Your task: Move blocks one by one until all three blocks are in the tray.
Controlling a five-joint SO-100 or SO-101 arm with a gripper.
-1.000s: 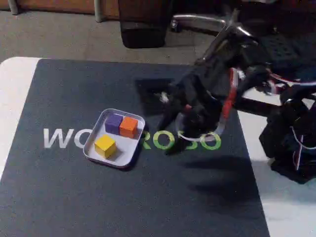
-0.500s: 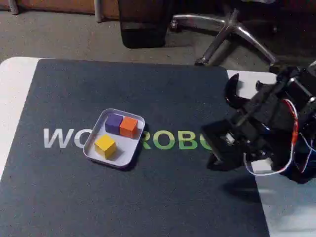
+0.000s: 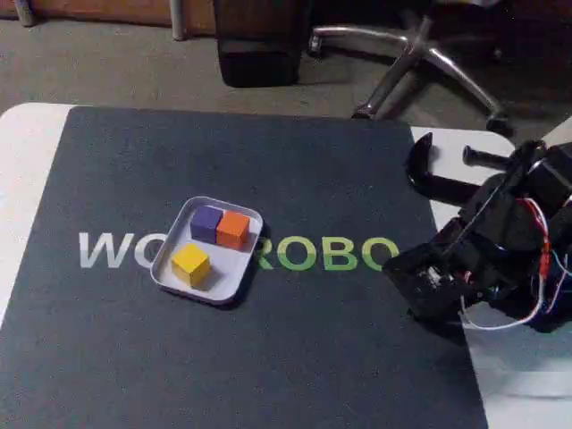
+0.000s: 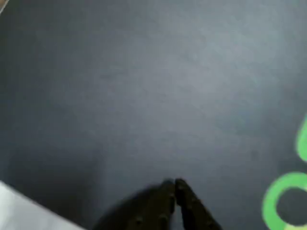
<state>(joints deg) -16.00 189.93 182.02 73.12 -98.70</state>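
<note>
Already done: we see the blocks (image 3: 213, 238) all in the tray (image 3: 225, 284).
Left: nothing, we judge.
Gripper (image 4: 173, 184): closed, empty, far right.

The mat (image 3: 268, 357) looks matt, dark and smooth, like rubber or cloth; the tray (image 3: 234, 284) has a pale, faintly glossy finish; the blocks (image 3: 232, 229) look matt and smooth; the end effector (image 4: 173, 188) is black matt plastic

arm (image 3: 500, 259) cropped right, mat lettering (image 3: 116, 251) tray-hidden
</note>
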